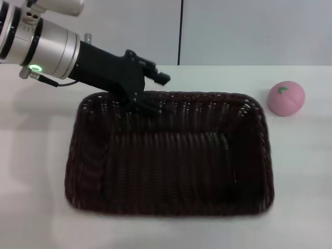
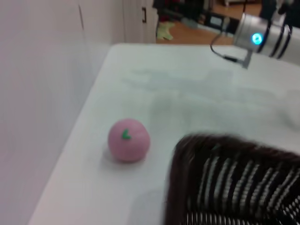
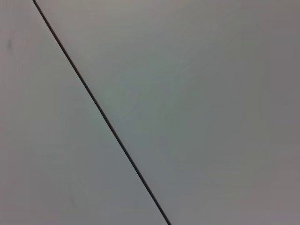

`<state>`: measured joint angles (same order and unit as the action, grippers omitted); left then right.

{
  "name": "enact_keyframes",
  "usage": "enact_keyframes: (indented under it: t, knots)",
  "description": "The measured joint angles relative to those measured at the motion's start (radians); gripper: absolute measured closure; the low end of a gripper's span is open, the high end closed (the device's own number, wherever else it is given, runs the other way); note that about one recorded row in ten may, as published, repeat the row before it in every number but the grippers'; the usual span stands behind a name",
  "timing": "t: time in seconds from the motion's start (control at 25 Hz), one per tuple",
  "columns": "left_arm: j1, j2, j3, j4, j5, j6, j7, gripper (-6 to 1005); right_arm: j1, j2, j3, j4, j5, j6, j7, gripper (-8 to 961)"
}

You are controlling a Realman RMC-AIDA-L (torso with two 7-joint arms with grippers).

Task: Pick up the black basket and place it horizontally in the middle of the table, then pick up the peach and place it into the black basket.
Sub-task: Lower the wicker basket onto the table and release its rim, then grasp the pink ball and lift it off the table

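Observation:
The black basket (image 1: 85,155) lies flat with its long side across the middle of the white table (image 1: 36,155). My left gripper (image 1: 158,93) is at the basket's far rim, left of its middle, open, with one finger outside the rim and one inside. The pink peach (image 1: 286,98) sits on the table just off the basket's far right corner, apart from it. The left wrist view shows the peach (image 2: 129,139) beside a corner of the basket (image 2: 187,154). My right gripper is out of view; the right wrist view shows only a grey wall.
A pale grey wall with a dark vertical seam (image 1: 180,31) stands behind the table. The left wrist view shows the table's far end (image 2: 187,84) and part of my right arm (image 2: 262,33) above it.

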<state>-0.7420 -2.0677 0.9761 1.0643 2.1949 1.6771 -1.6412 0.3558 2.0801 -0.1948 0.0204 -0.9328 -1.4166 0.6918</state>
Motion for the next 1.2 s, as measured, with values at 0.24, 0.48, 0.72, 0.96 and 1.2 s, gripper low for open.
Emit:
enact_keyframes:
  t: [0.24, 0.48, 0.72, 0.96, 1.2]
  knots:
    - [0.068, 0.004, -0.004, 0.027, -0.16, -0.075, 0.063, 343, 0.001, 0.0, 0.0, 0.004, 0.0, 0.0, 0.0, 409]
    - [0.169, 0.002, -0.009, 0.023, -0.362, -0.146, 0.137, 186, -0.001, -0.003, -0.003, -0.014, -0.058, -0.004, 0.0, 412]
    - [0.337, 0.003, -0.01, -0.164, -0.866, -0.207, 0.388, 186, 0.0, -0.01, -0.003, -0.152, -0.292, 0.078, 0.11, 415]
    - [0.413, 0.006, -0.01, -0.51, -1.232, -0.135, 0.66, 186, 0.036, -0.028, -0.003, -0.41, -0.708, 0.126, 0.427, 418]
    - [0.445, 0.006, -0.01, -0.625, -1.329, -0.09, 0.738, 187, 0.082, -0.05, -0.03, -0.697, -1.003, 0.012, 0.778, 421]
